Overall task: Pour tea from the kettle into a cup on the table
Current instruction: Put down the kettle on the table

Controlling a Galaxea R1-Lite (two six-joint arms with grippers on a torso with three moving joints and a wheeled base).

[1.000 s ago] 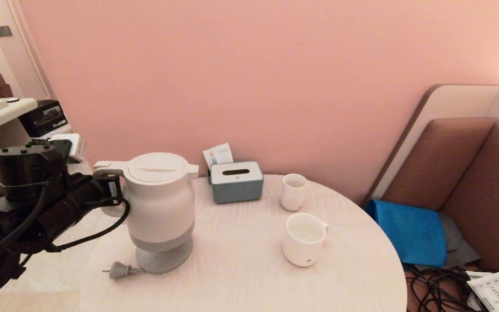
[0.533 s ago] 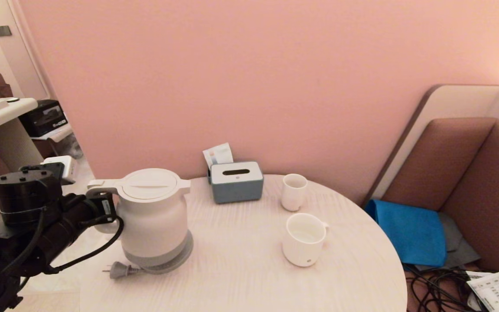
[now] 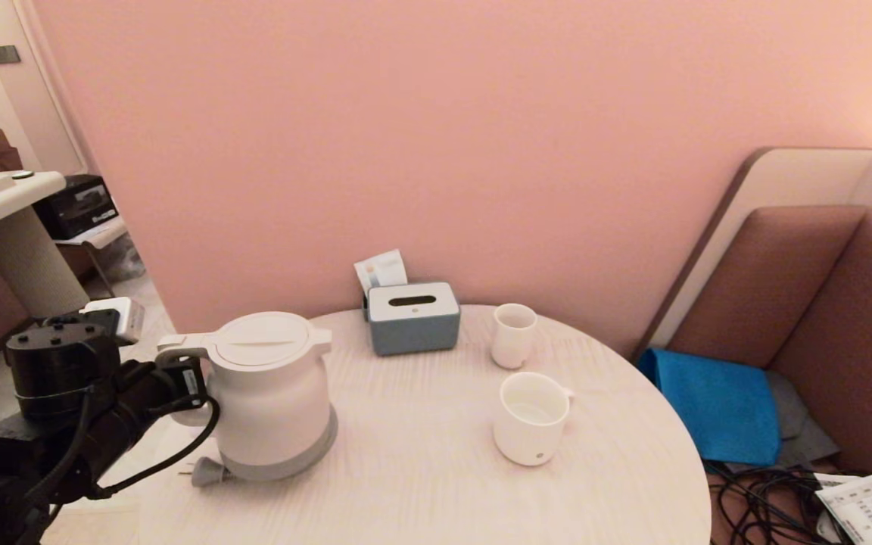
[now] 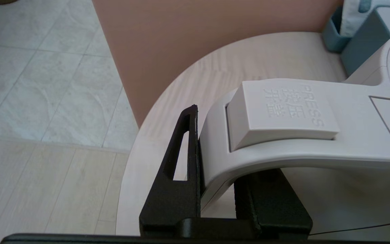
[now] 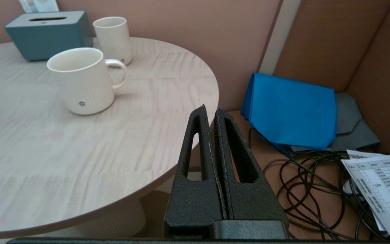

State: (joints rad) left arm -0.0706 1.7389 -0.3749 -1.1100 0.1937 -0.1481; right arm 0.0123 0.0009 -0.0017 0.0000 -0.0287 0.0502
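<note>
The white kettle [image 3: 269, 393] stands upright at the left of the round pale table [image 3: 421, 477], its spout toward the tissue box. My left gripper [image 3: 182, 378] is shut on the kettle's loop handle [image 4: 283, 135]; one black finger [image 4: 181, 169] presses its outer side and the other lies under the arch. The wide white cup [image 3: 530, 416] stands to the right of the kettle, handle to the right, with a faint pale pool of tea [image 3: 533, 413] inside. My right gripper [image 5: 212, 112] is shut and empty beside the table's right edge, apart from the cup [image 5: 83, 81].
A grey-and-white tissue box [image 3: 413, 318] and a narrower handleless cup [image 3: 513, 334] stand at the back. A grey plug [image 3: 205, 471] lies by the kettle's bottom. Right of the table are a brown seat, a blue cloth [image 3: 716, 405] and black cables [image 3: 761, 503].
The kettle has come down and slightly left with my left gripper, from raised above its grey base to sitting low over it. Cup and right arm have not moved.
</note>
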